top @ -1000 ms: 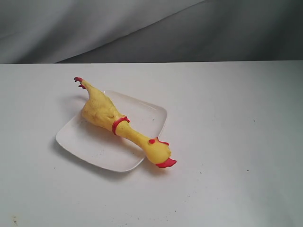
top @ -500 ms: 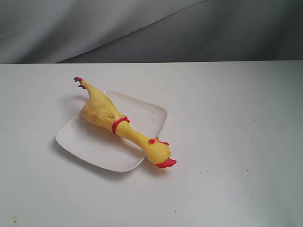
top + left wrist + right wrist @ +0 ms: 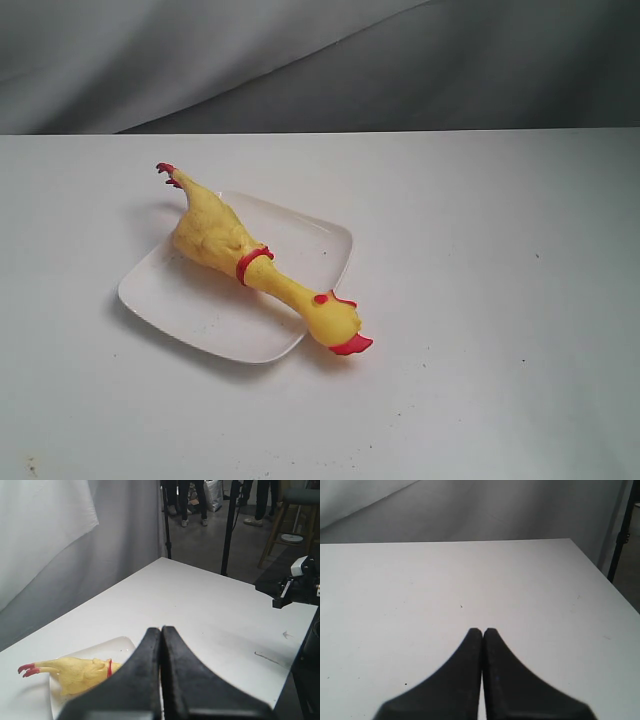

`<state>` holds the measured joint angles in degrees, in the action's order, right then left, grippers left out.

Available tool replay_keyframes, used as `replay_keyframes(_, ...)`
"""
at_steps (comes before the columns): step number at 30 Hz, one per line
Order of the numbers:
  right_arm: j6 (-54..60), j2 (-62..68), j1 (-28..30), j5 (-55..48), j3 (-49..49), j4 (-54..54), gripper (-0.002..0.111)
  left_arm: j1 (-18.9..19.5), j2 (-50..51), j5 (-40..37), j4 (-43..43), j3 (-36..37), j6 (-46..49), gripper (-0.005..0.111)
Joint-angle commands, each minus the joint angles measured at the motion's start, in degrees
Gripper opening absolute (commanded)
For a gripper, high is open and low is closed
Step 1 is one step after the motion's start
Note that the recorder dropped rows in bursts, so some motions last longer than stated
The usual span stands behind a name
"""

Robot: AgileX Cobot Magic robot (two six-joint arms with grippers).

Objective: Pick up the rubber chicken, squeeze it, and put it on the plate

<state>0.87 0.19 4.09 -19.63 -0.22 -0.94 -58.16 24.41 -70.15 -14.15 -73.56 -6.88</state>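
Observation:
The yellow rubber chicken [image 3: 240, 255] lies diagonally across the white plate [image 3: 320, 240]. Its red feet stick out past the far left rim and its head with the red beak hangs over the near right edge. Neither gripper shows in the exterior view. In the left wrist view my left gripper [image 3: 161, 630] is shut with nothing between its black fingers; the rubber chicken [image 3: 75, 672] and the plate [image 3: 122, 647] lie beyond it, apart from the fingertips. My right gripper [image 3: 482, 630] is shut and empty over bare white table.
The white table [image 3: 480, 300] runs to a grey backdrop [image 3: 300, 60]. In the left wrist view, black stands [image 3: 229, 525] and a stool [image 3: 285, 525] stand on the floor past the table's edge, and dark arm hardware [image 3: 300, 585] sits at the side.

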Motion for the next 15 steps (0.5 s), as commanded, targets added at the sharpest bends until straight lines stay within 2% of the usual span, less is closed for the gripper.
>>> replay_keyframes(1, 0.0, -0.2, 0.5, 0.0, 0.2, -0.1, 0.000, -0.1, -0.3, 0.2, 0.4, -0.1, -0.2, 0.000)
replay_keyframes(6, -0.1, -0.2, 0.5, 0.0, 0.2, -0.1, 0.000, 0.0, -0.4, 0.2, 0.4, -0.1, -0.2, 0.000)
replay_keyframes(9, -0.1, -0.2, 0.5, 0.0, 0.2, -0.1, 0.000, 2.6, -1.2, 0.2, 0.4, -0.1, -0.2, 0.000)
replay_keyframes(13, -0.1, -0.2, 0.5, 0.0, 0.2, -0.1, 0.000, 10.2, -3.0, 0.2, 0.4, -0.1, -0.3, 0.000)
replay_keyframes(15, -0.1, -0.2, 0.5, 0.0, 0.2, -0.1, 0.000, 15.3, -4.2, 0.2, 0.4, -0.1, -0.3, 0.000)
